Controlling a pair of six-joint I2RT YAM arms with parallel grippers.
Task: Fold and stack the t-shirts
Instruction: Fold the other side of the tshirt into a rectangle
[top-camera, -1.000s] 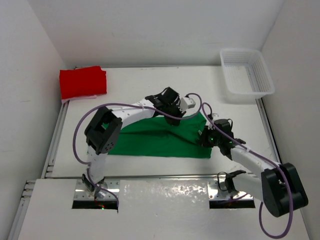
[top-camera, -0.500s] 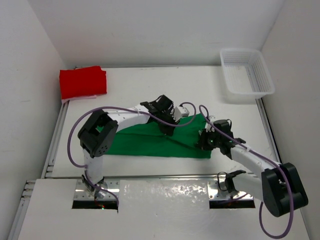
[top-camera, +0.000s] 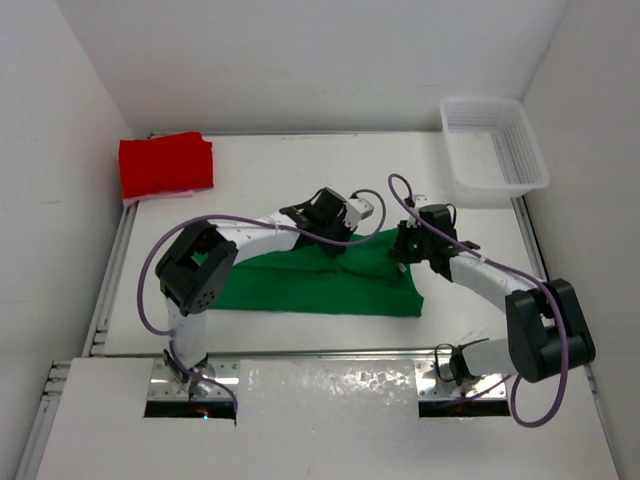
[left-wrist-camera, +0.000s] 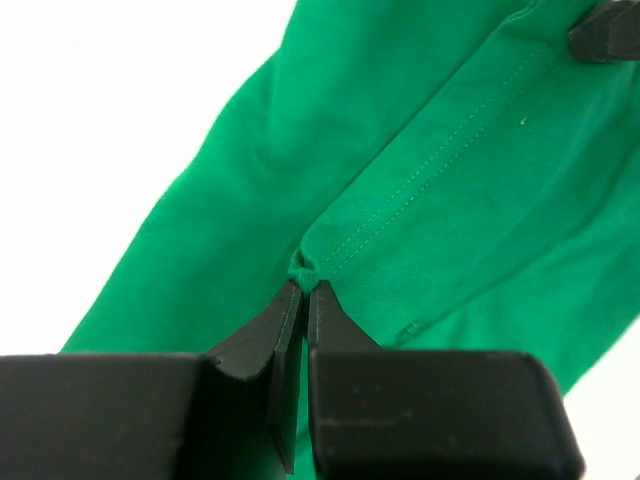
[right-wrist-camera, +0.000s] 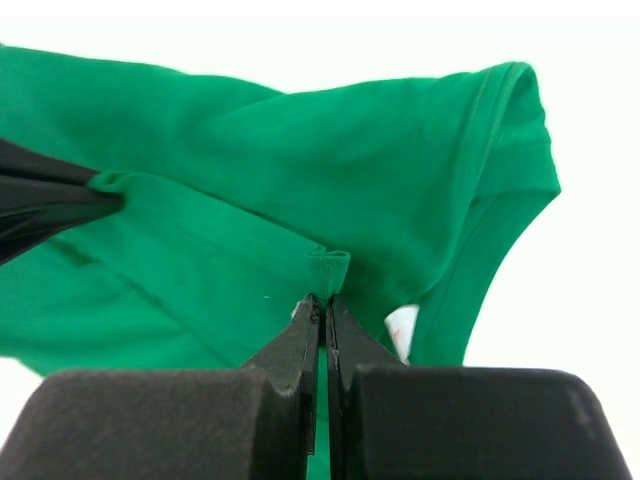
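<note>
A green t-shirt (top-camera: 300, 285) lies spread across the middle of the table, its back right edge lifted. My left gripper (top-camera: 341, 243) is shut on a pinch of its stitched hem (left-wrist-camera: 305, 272). About a hand's width to the right, my right gripper (top-camera: 403, 250) is shut on a fold of the same hem (right-wrist-camera: 328, 265). A sleeve (right-wrist-camera: 500, 150) hangs beyond that fold. A folded red t-shirt (top-camera: 165, 165) rests at the back left corner, with a thin pink edge (top-camera: 150, 199) showing under it.
A white mesh basket (top-camera: 493, 150) stands at the back right corner, holding nothing that I can see. White walls close in the table on the left, back and right. Purple cables loop over both arms above the green t-shirt.
Both grippers stayed shut on the green hem. The right one carried its pinch back and slightly left. The left one dipped forward, then eased back.
</note>
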